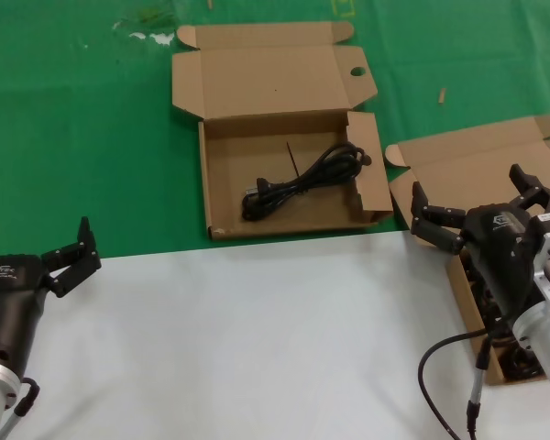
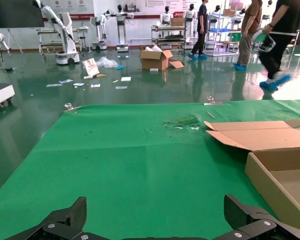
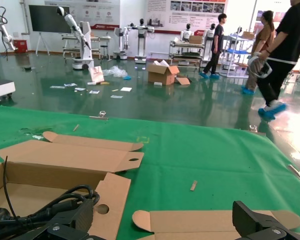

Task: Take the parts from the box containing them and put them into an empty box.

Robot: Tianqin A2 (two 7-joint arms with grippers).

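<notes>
The round-holed box (image 1: 222, 156) lies open at the middle of the green mat with one black bundled power cord (image 1: 302, 179) in it. The plain box with ear tabs (image 1: 477, 160) lies open at the right, and more black cords (image 1: 518, 365) show in it under my right arm. My right gripper (image 1: 467, 183) is open and empty above that box's lid. The right wrist view shows the gripper (image 3: 165, 215), the holed flap (image 3: 107, 200), the cord (image 3: 45, 210) and the plain lid (image 3: 200, 222). My left gripper (image 1: 90, 243) is open and empty at the far left, also in its wrist view (image 2: 155, 210).
A white sheet (image 1: 257, 339) covers the near part of the table, the green mat (image 1: 82, 137) the far part. A small cardboard scrap (image 1: 442, 94) lies on the mat. My right arm's cable (image 1: 431, 362) hangs over the sheet. People walk on the floor beyond.
</notes>
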